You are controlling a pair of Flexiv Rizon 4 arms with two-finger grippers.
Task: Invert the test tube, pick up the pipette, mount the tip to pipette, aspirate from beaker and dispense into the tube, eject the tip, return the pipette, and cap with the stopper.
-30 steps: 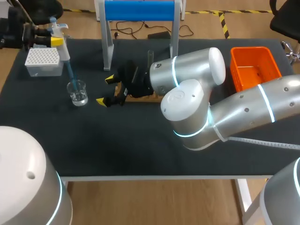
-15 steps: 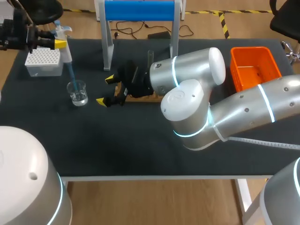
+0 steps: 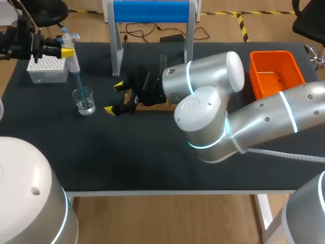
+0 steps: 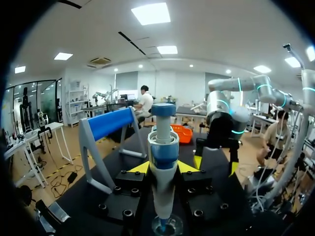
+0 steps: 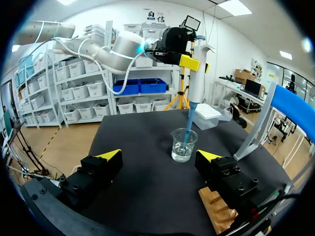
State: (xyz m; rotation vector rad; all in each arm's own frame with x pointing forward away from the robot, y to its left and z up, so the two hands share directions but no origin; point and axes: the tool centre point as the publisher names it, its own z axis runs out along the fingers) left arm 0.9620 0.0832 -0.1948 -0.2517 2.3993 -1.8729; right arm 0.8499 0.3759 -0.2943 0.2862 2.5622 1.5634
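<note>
My left gripper (image 3: 66, 51) is shut on the white and blue pipette (image 3: 71, 57) at the table's far left. The pipette's blue tip (image 3: 79, 86) reaches down into the glass beaker (image 3: 84, 100). In the left wrist view the pipette (image 4: 163, 162) stands upright between the yellow fingertips (image 4: 140, 167), with the beaker (image 4: 166, 228) right under it. My right gripper (image 3: 115, 97) stands open just right of the beaker, nothing between its fingers. In the right wrist view the beaker (image 5: 183, 145) and the pipette (image 5: 195, 66) are ahead of that gripper (image 5: 160, 156). A thin test tube (image 3: 163, 61) stands behind the right wrist.
A white tip box (image 3: 47, 68) sits at the far left beside the pipette. A blue-topped stand (image 3: 151, 11) is at the back middle, an orange bin (image 3: 277, 71) at the back right. A wooden rack (image 5: 219, 209) lies under my right gripper.
My left gripper has shifted a little towards the beaker with the pipette, which now stands more upright over it. The right arm has not moved.
</note>
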